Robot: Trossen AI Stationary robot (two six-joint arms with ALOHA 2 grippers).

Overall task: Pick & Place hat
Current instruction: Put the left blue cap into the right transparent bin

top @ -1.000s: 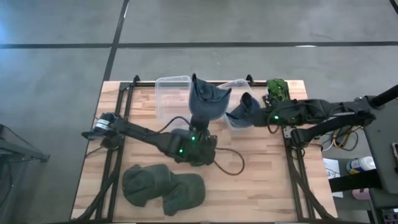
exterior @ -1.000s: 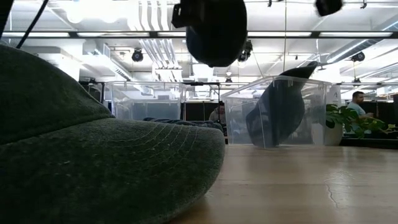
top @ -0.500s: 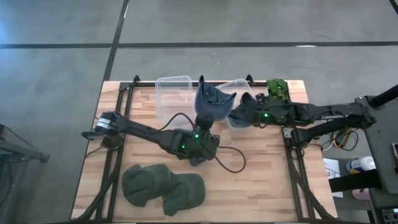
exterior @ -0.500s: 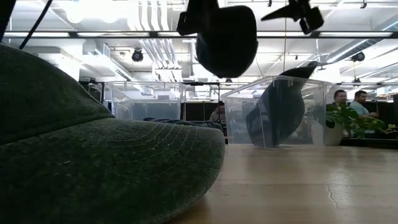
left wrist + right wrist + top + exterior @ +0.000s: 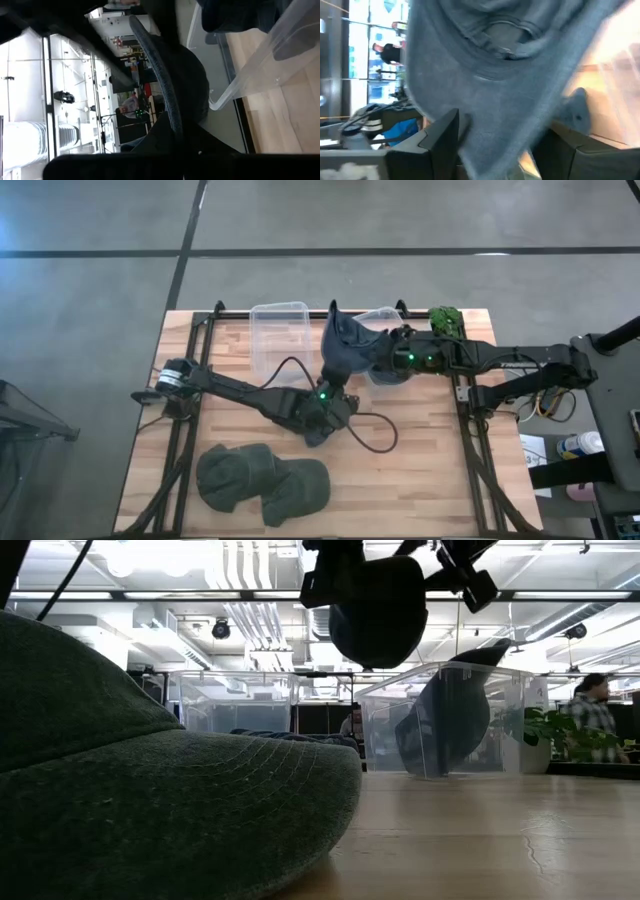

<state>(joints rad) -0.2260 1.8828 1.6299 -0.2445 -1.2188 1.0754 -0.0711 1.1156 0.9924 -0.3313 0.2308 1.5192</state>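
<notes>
Now the left pincer [image 5: 335, 375] grips the blue hat [image 5: 345, 345] high over the bench [image 5: 420, 470], and the right pincer [image 5: 385, 350], open around its cloth, should close firmly before the left one lets go.

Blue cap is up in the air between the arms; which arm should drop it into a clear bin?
Right, probably. The left tool holds the blue cap aloft, right between the two clear bins. The right tool is beside the cap, its fingers straddling the fabric, grip unconfirmed.
</notes>
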